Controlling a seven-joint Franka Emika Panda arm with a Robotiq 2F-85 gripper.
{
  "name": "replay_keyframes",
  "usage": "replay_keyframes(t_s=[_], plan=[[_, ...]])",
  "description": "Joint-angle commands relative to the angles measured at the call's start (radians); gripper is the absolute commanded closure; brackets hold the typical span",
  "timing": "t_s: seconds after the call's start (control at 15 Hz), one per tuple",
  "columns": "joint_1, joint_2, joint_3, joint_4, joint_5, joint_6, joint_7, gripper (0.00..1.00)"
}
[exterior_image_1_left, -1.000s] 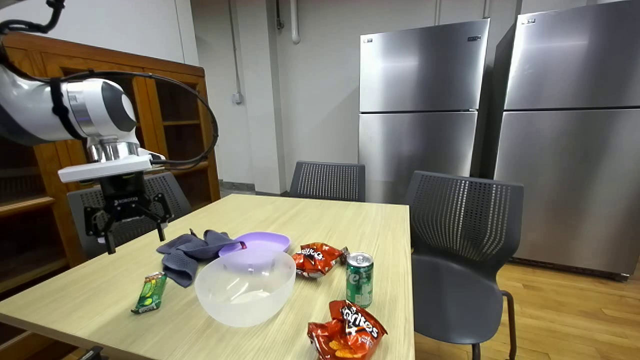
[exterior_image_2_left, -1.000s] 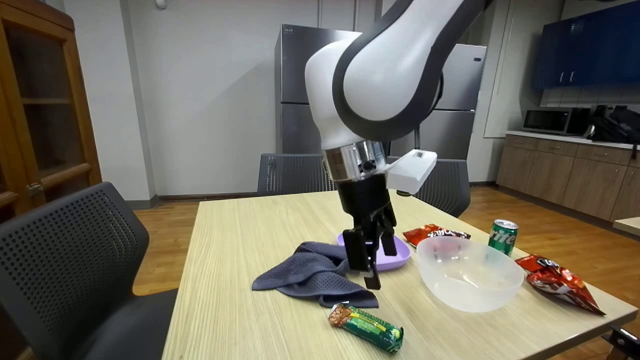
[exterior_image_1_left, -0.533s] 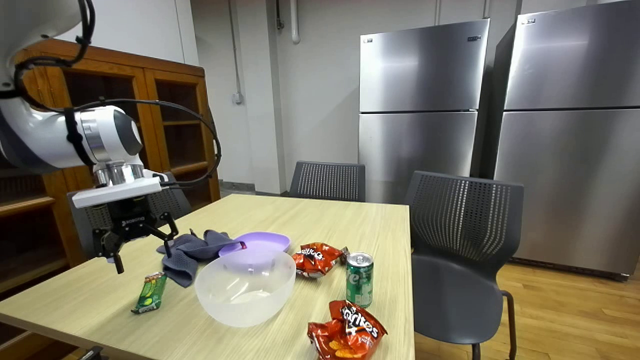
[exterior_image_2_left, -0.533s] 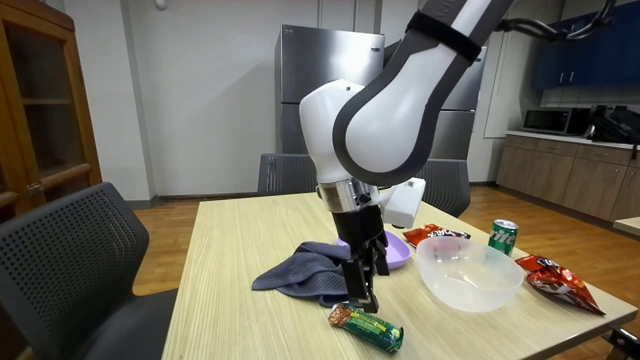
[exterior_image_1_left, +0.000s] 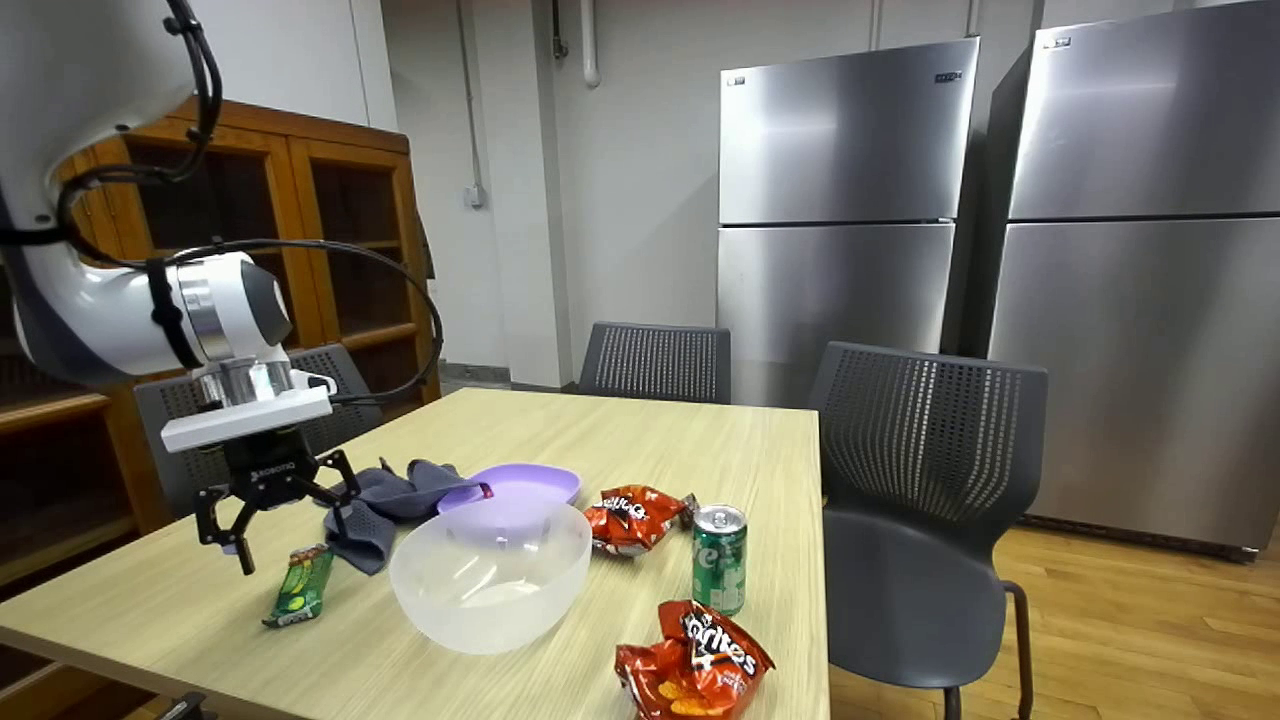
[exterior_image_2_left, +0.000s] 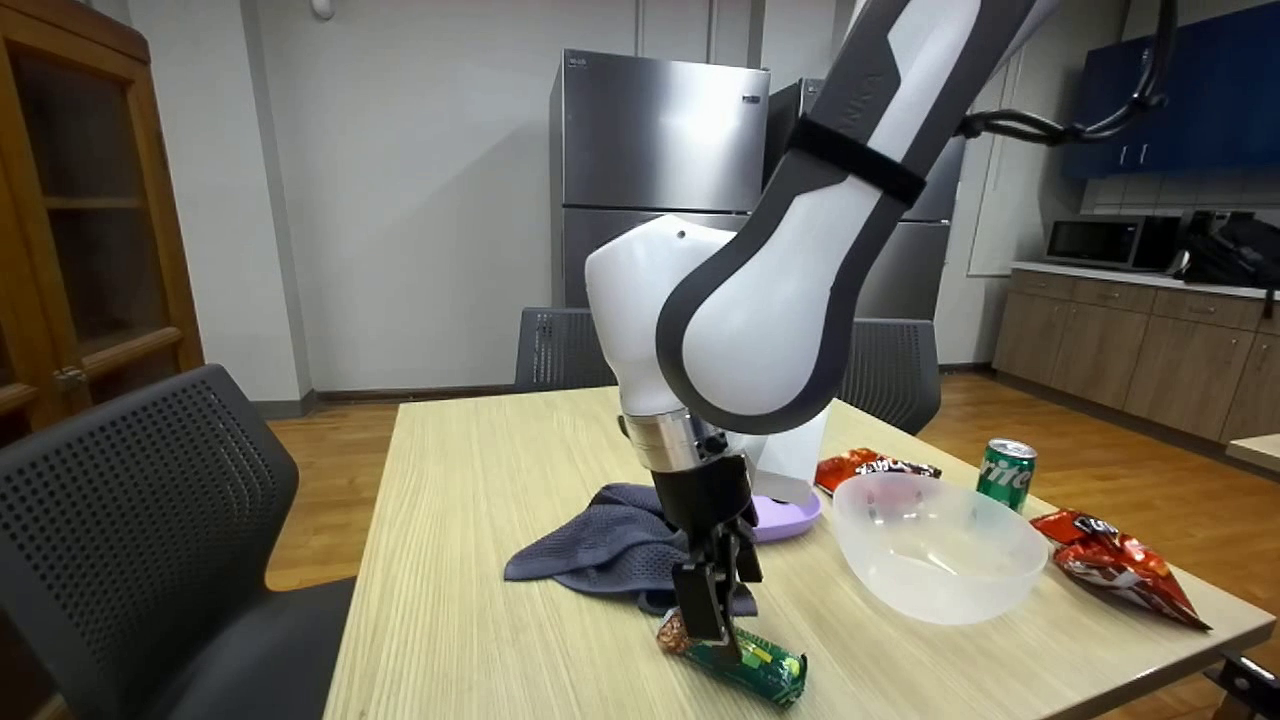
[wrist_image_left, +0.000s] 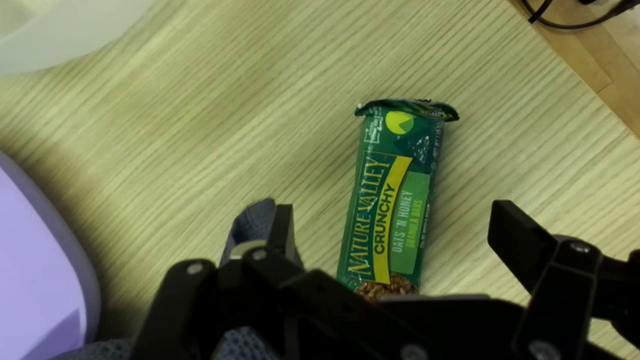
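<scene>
A green granola bar packet (wrist_image_left: 387, 200) lies flat on the wooden table. My gripper (wrist_image_left: 392, 206) stands wide open above it, fingertips to either side in the wrist view and nothing held. The packet's lower end is hidden behind the gripper body there. In an exterior view, the gripper (exterior_image_2_left: 722, 645) overlaps the packet (exterior_image_2_left: 770, 668); I see no contact. Another exterior view has the gripper (exterior_image_1_left: 296, 552) just over and behind the packet (exterior_image_1_left: 302, 590). A dark grey cloth (exterior_image_2_left: 610, 550) lies crumpled right beside it.
A translucent bowl (exterior_image_1_left: 490, 610) stands near the packet, with a purple plate (exterior_image_1_left: 545, 482) behind it. Two red chip bags (exterior_image_1_left: 635, 515) and a green can (exterior_image_1_left: 719, 575) are farther along the table. Dark chairs (exterior_image_1_left: 920, 440) surround the table.
The arm has come down toward the table, bringing the open gripper from above the cloth to over the granola bar packet. The things on the table have not moved.
</scene>
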Motion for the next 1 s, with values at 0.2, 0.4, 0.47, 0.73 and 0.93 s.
replay_keyframes(t_s=[0.2,0.4,0.47,0.73,0.93], plan=[[0.043,0.045,-0.027,0.01,-0.023,0.071,0.027,0.0],[0.054,0.059,-0.041,-0.002,-0.024,0.123,0.031,0.0],[0.056,0.06,-0.045,-0.007,-0.023,0.14,0.032,0.0],[0.068,0.062,-0.066,-0.024,-0.024,0.184,0.037,0.0],[0.073,0.063,-0.075,-0.031,-0.022,0.196,0.034,0.0]])
